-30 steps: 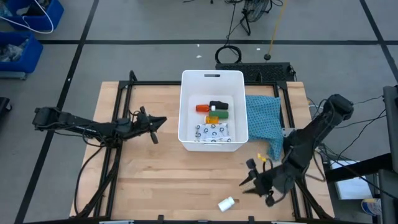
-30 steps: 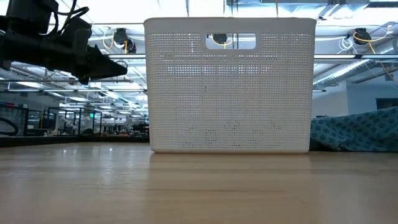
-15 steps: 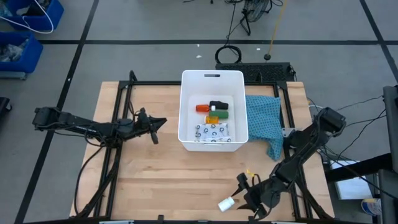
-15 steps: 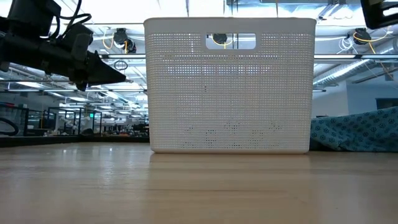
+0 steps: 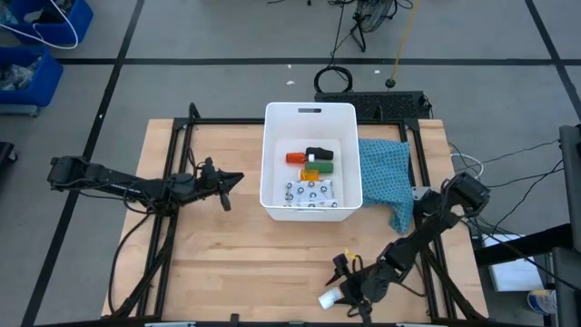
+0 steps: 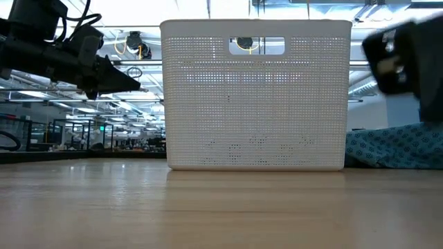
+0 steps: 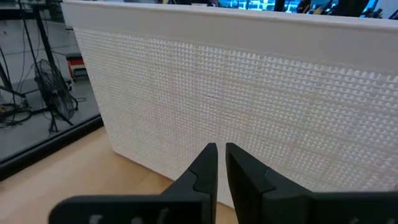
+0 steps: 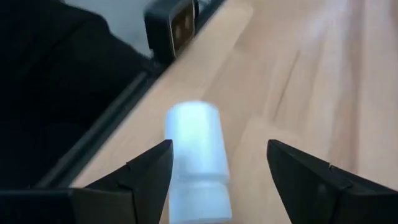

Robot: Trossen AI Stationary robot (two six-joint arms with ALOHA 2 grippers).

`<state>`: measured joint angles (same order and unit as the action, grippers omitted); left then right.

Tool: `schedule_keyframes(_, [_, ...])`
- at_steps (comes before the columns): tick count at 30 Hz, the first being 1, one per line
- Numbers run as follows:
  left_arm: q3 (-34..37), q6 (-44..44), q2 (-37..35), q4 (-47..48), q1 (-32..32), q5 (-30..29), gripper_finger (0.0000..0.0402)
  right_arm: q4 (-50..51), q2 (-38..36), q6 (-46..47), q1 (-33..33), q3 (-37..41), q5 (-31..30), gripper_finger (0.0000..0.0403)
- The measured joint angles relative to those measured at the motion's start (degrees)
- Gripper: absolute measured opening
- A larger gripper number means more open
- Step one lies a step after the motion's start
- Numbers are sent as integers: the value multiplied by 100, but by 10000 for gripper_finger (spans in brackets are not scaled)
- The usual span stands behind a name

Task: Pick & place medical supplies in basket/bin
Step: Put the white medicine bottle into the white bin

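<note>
Showing no readable brand or label anywhere; only a dark pattern on the flat packet [image 5: 310,193] in the tub [image 5: 270,163]. Lying in that tub too: orange bottle [image 5: 310,174], red bottle [image 5: 296,158], green-white box [image 5: 324,166], black piece [image 5: 319,153], partly overlapping and hard to separate from above. Hidden behind the tub's perforated wall in the low view. Resting outside, at the surface's [image 5: 227,254] near edge: white cylinder [image 5: 329,297], blurred in the right wrist view. Reaching low over it, right gripper [image 5: 346,289], fingers [image 8: 146,171] spread wide to either side, grasping nothing. Hovering left of the tub, left gripper [image 5: 233,178], fingers [image 7: 205,165] clenched, empty. Lying crumpled beside the tub's right wall: teal cloth [image 5: 386,179]. Cut off at the top-left corner: blue bins [image 5: 36,41].
</note>
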<state>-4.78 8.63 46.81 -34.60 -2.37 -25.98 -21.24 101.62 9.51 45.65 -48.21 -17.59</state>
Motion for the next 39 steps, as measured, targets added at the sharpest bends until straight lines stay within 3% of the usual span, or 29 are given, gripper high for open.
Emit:
schedule_keyframes(7, [-2, -83, -1, -64, 4, 0, 37, -452, 530, 201, -282, 4, 860, 254])
schedule_keyframes(13, [-2, -54, -1, -123, 4, 2, 37, -377, 586, 373, -325, 6, 1194, 248])
schedule_keyframes(23, [-2, 54, 1, -115, 4, 96, 37, -353, 305, 289, -296, 13, 1449, 164])
schedule_keyframes(29, [-2, 56, -1, -112, 4, 100, 37, -56, -592, 167, -328, 11, 1614, 166])
schedule_keyframes(33, [-2, 56, -1, -91, 4, 98, 37, 765, -1597, -286, -328, 9, 1259, 178])
schedule_keyframes(39, [-2, 61, -1, -33, 4, 98, 37, 2090, -3368, -1109, -328, 9, 690, 165])
